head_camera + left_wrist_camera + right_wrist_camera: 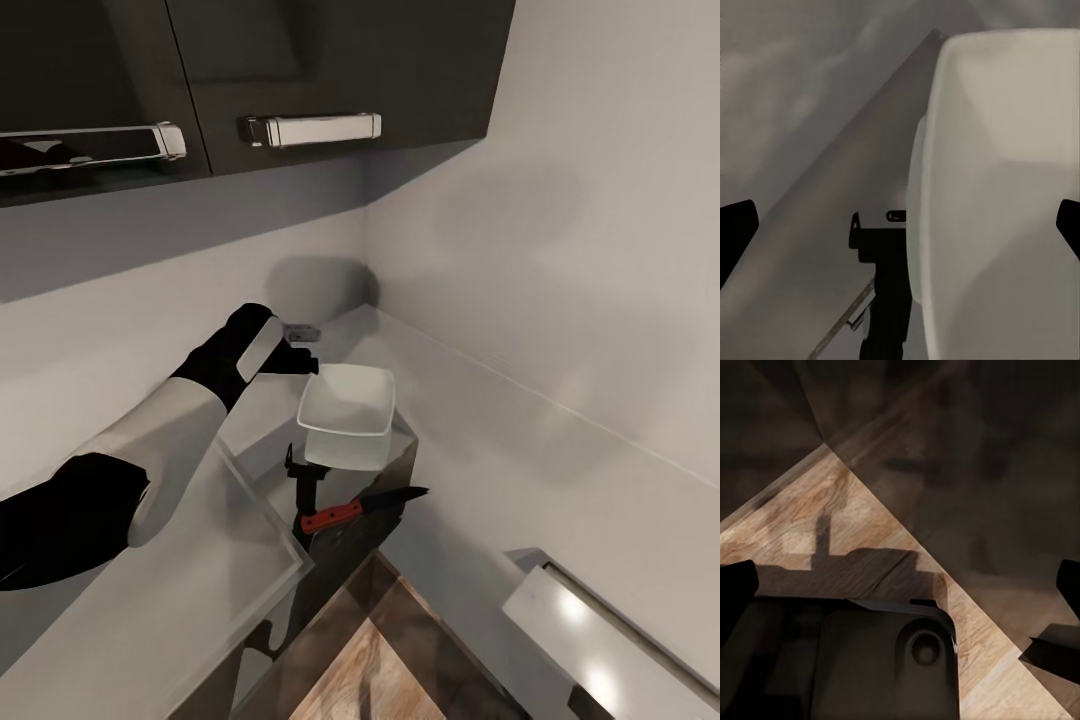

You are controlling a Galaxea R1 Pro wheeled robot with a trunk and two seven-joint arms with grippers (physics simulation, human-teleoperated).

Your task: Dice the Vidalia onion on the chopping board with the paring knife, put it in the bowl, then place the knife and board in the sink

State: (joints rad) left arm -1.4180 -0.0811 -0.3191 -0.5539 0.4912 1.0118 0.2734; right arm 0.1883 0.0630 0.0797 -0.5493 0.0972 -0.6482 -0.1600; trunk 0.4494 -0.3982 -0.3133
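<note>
Left tool [298,362] hovers just beside the far rim of the bowl [345,410], its fingers spread wide. In the left wrist view the dark fingertips [736,229] stand at either edge with the white bowl [997,187] filling the gap, and nothing is pinched. The bowl sits on the grey worktop [200,600] near the corner where the two walls meet. The arm appears lined up to take the bowl by its rim, or to steady it.

Just in front of the bowl lies the paring knife [362,505], with a red handle and a dark blade, resting at the worktop's edge. I cannot tell what the dark surface under it is. The left tool's dark reflection lies between them.

The right tool [900,585] is also spread and empty, hanging low over the wood floor [870,510], likely parked out of the way.
</note>
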